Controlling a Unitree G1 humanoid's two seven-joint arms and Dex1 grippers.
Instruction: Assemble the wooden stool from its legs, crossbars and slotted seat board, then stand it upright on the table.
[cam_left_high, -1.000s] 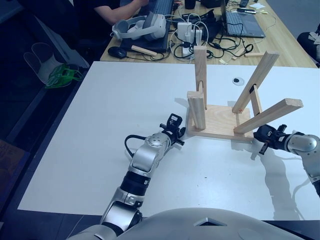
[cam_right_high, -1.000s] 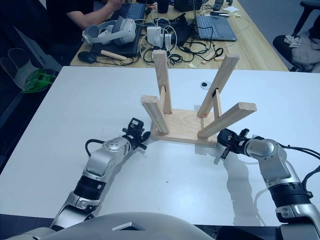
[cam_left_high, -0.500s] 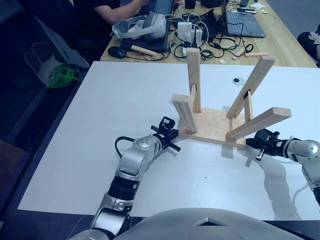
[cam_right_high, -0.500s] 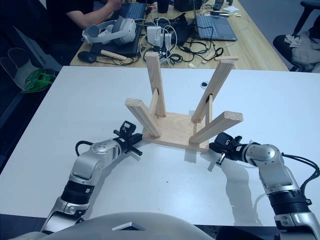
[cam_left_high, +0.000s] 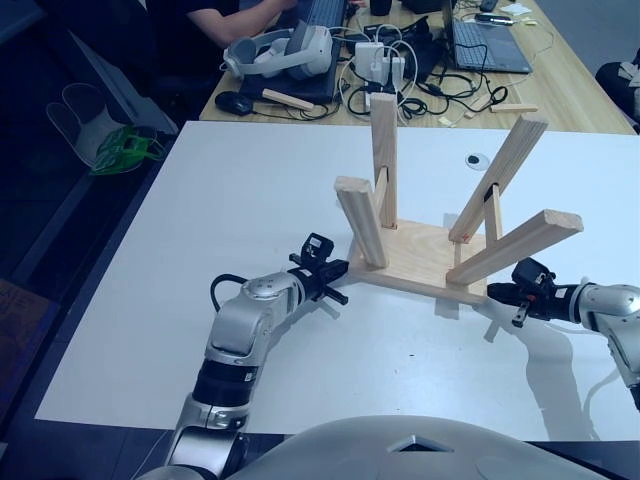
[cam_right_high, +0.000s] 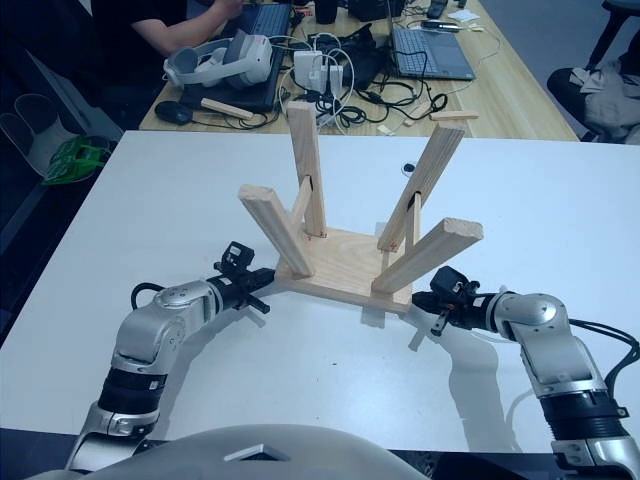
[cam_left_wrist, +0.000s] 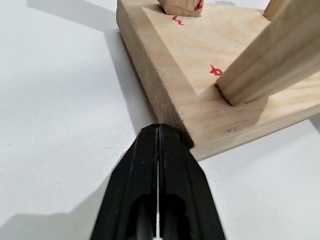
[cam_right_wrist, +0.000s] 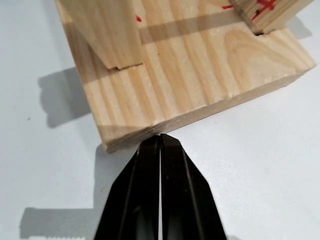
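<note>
Presently your left gripper (cam_left_wrist: 158, 131) and right gripper (cam_right_wrist: 160, 138) are pinched closed, empty — tips at the inverted seat board (cam_left_high: 415, 255); press both sides evenly, or it twists.

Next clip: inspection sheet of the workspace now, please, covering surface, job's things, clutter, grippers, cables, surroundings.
Surface: white table, small dark round mark near its far edge.
Job's things: stool upside down, seat board lowest, four legs pointing up.
Clutter: headset, mouse, loose wooden stick on the desk behind.
Grippers: left gripper shut, tip at the seat board's left side; right gripper shut, tip at its right side.
Cables: tangle on that desk.
Surroundings: green item beyond the table's left edge.
</note>
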